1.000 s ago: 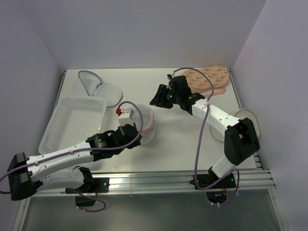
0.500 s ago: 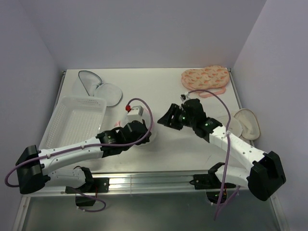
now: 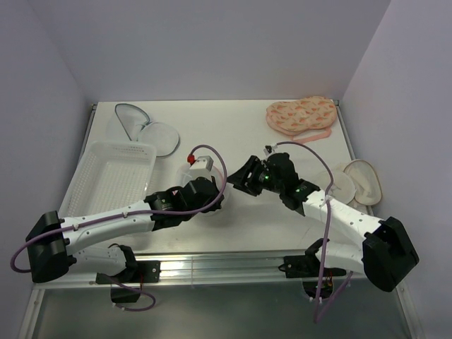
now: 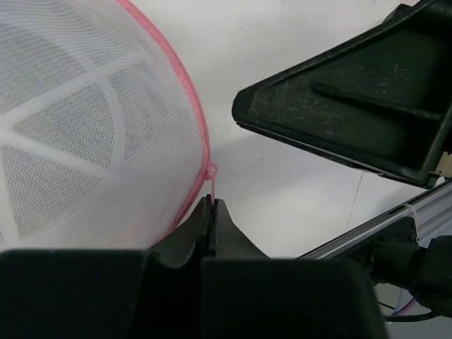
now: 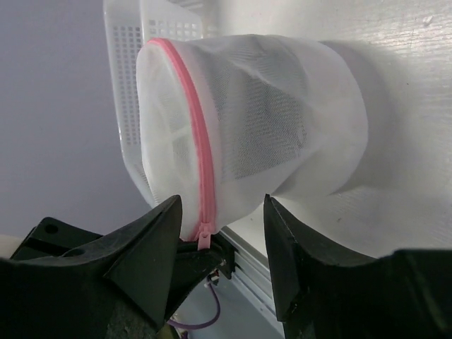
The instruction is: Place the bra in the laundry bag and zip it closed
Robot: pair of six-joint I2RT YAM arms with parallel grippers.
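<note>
Because my left wrist covers nearly all of the laundry bag (image 5: pixel 268 120) in the overhead view, only the wrist views show it properly. Even there, the left wrist frame cuts it off at the top and left edges. What lies inside I cannot make out; the mesh shows only pale grey shading.

Standing upright on the desk (image 3: pixel 233 127), the bag has its long axis running left to right across the right wrist frame. The pink zipper rim (image 5: pixel 201 141) is turned toward the left of that frame and the rounded base toward the right. A small pink zipper pull (image 4: pixel 212 176) sits at the low end of the rim in that frame.

My left fingers (image 4: pixel 229 233) are pressed together on that pull, with no gap between them. My right fingers (image 5: pixel 152 247) are spread wide and hold nothing, and the rim and the pull show between them. From the left wrist, one of them fills the upper right of the frame, apart from the bag.

Part of a white basket (image 5: pixel 127 42) shows behind the bag at the upper left of the right wrist frame.
</note>
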